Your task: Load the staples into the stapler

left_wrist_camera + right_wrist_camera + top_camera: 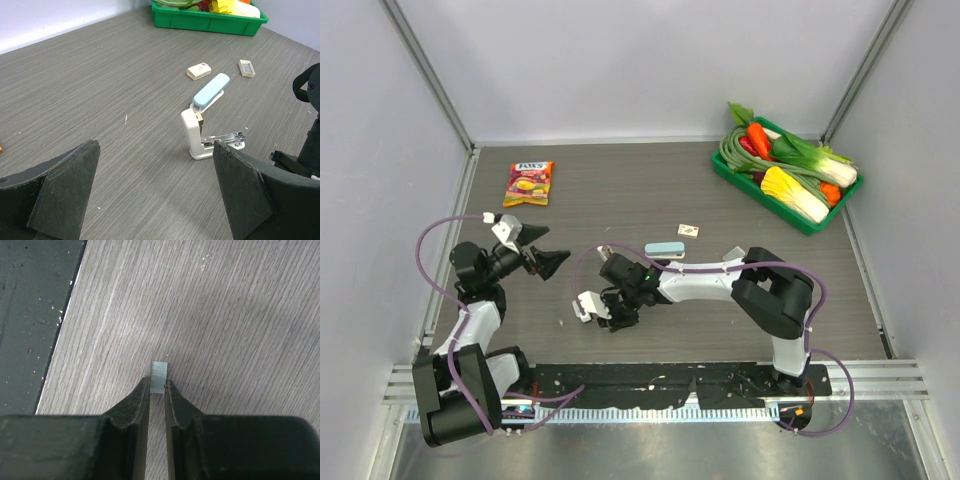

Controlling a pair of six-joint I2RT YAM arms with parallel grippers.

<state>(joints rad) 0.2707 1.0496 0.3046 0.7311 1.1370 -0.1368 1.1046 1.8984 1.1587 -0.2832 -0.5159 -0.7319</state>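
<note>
Right gripper [158, 385] pinches a strip [159, 372] (staples, apparently).

One finger [245, 195] of the left gripper [155, 146] covered the near corner of the stapler [190, 134] base. Beyond that gripper, the green tray [210, 22] was cropped by the top edge, and the staples box [199, 71] print was too small to read. The right gripper [157, 385] fingertips hid the lower part of a small grey strip [159, 371].
</note>
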